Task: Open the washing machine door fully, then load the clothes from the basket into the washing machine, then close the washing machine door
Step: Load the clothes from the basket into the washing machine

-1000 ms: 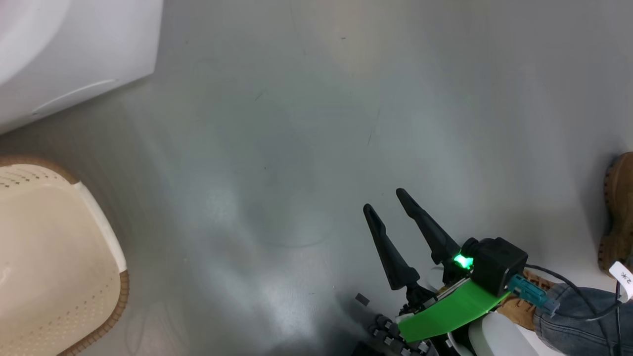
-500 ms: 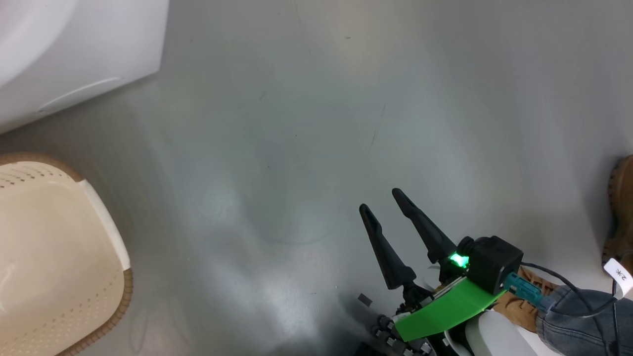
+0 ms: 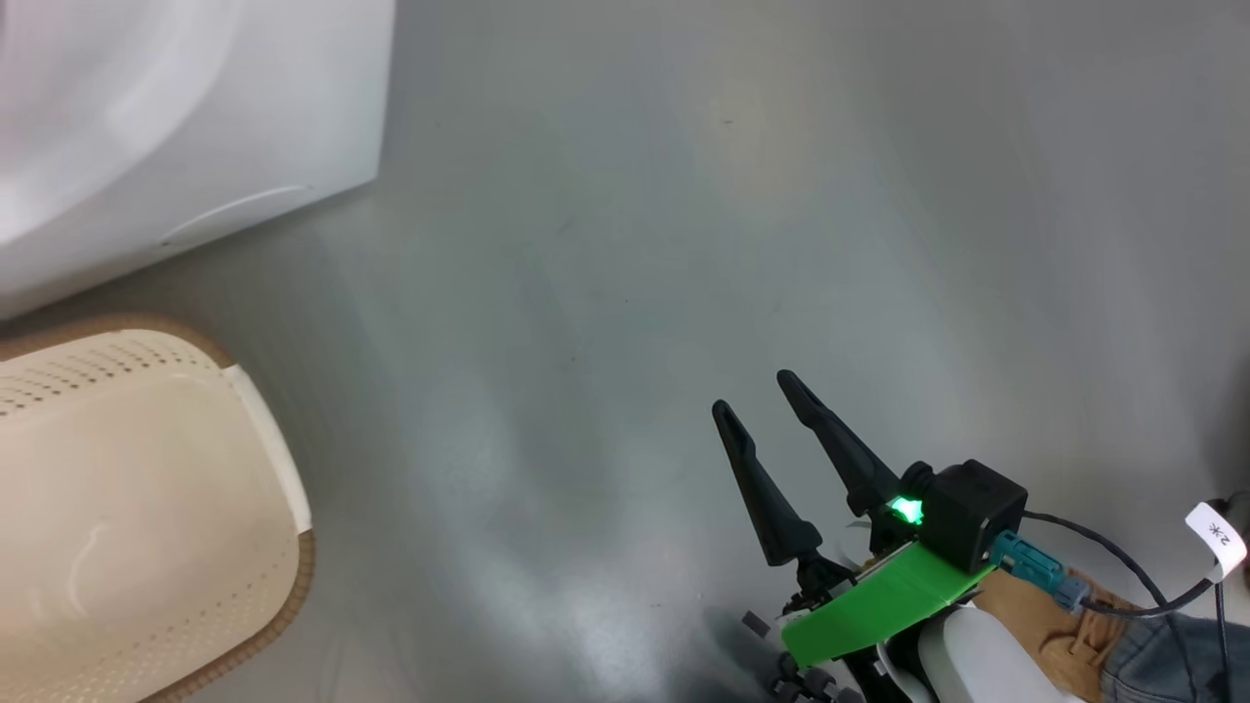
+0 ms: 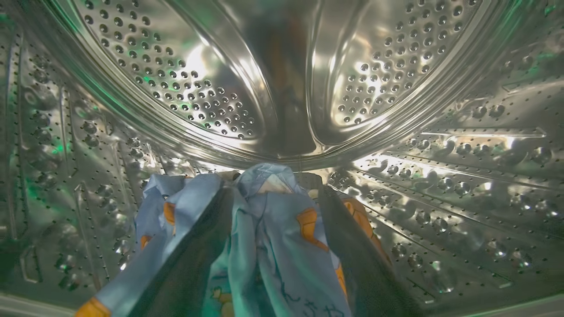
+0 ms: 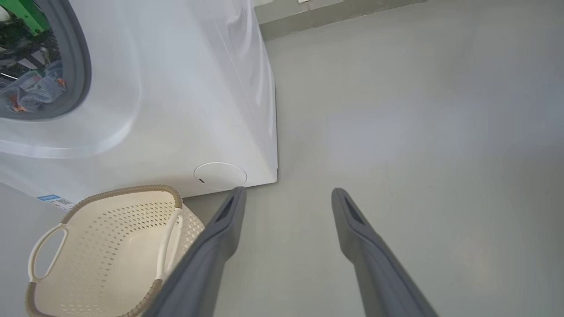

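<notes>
The clothes (image 4: 282, 237) lie low in the steel drum (image 4: 211, 88) of the washing machine (image 5: 176, 88), between the widely spread fingers of the left gripper (image 4: 274, 185). The basket (image 5: 110, 229) stands beside the machine on the grey floor (image 3: 684, 244), its bare bottom showing. The right gripper (image 3: 757, 395) hangs above the floor, fingers wide apart.

The right hand (image 5: 288, 191) hangs over the grey floor (image 5: 396, 110), its two dark fingers spread wide with nothing between them. To the upper left stands the washing machine (image 5: 176, 88), with the clothes (image 5: 39, 86) lying inside its grey gasket (image 5: 83, 66). The basket (image 5: 123, 190) sits just beside the machine's base, near a small blue label (image 5: 55, 200).
</notes>
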Motion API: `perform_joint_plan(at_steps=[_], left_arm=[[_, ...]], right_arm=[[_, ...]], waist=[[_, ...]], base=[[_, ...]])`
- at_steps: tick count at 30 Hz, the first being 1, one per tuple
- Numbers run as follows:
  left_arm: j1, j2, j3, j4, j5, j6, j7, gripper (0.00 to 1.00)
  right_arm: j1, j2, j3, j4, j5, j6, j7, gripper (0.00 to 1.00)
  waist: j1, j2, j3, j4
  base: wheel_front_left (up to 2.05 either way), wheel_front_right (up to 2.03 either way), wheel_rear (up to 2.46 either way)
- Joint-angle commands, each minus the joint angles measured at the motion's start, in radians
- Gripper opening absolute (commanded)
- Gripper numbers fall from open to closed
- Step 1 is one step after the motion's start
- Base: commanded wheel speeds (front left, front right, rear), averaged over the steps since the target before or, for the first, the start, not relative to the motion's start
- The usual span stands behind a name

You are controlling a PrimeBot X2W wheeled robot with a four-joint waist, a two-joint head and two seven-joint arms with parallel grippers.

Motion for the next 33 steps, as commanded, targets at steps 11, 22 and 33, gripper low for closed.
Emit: perform_joint_plan(at_steps=[11,22,33], left_arm=[[0.096,-0.044,-0.010,0.004,-0.035,-0.008,-0.042,1.00],[0.196,-0.112,-0.008,-0.029,-0.079,-0.050,-0.075,1.00],[0.373,-0.195,-0.034,-0.198,-0.093,-0.079,-0.084,1.00]], right_arm=[[-0.026,-0.009,-0.016,0.000,-0.045,0.002,-0.005,1.00],[-0.046,-0.009,-0.060,0.026,-0.097,0.002,-0.005,1.00],[-0.061,-0.009,-0.115,0.042,-0.153,0.002,-0.005,1.00]], waist=[[0.0000,0.0000,-0.061,0.100],[0.0000,0.0000,-0.104,0.210],[0.0000,0.0000,-0.125,0.325]], base=[[0.00,0.00,0.00],[0.00,0.00,0.00],[0.00,0.00,0.00]])
